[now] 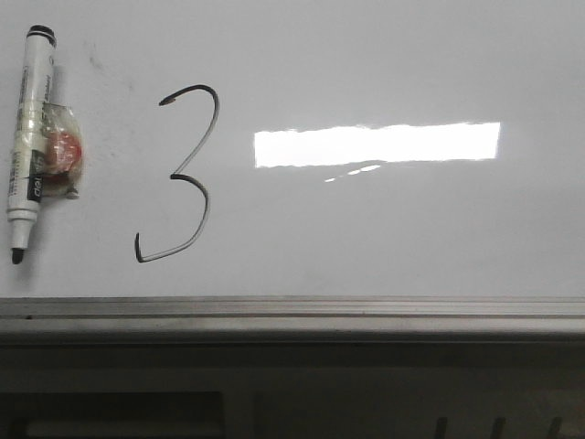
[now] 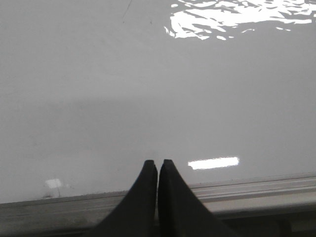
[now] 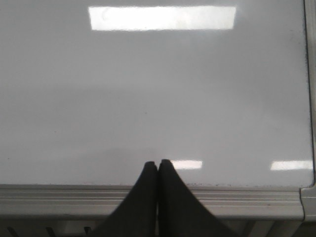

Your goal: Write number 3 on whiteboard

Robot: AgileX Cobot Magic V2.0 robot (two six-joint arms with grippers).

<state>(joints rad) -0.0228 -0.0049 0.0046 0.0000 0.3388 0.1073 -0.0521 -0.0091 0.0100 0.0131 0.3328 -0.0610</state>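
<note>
With the number 3 [image 1: 179, 174] drawn on the whiteboard [image 1: 393, 229] and the uncapped marker [image 1: 29, 137] lying beside it, the left claw [image 2: 158, 165] and right claw [image 3: 157, 165] sit clenched, grasping nothing; a careless sweep could smear the ink or roll the marker.

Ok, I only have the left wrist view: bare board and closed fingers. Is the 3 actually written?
Observer: Yes. The front view shows the 3 drawn in black on the whiteboard, left of the glare.
Operator: Where's the marker?
Observer: The marker lies flat on the board left of the 3, tip toward the rail, uncapped.
Operator: Is the right gripper holding anything?
Observer: No. The right gripper is shut and empty, over the rail.
</note>
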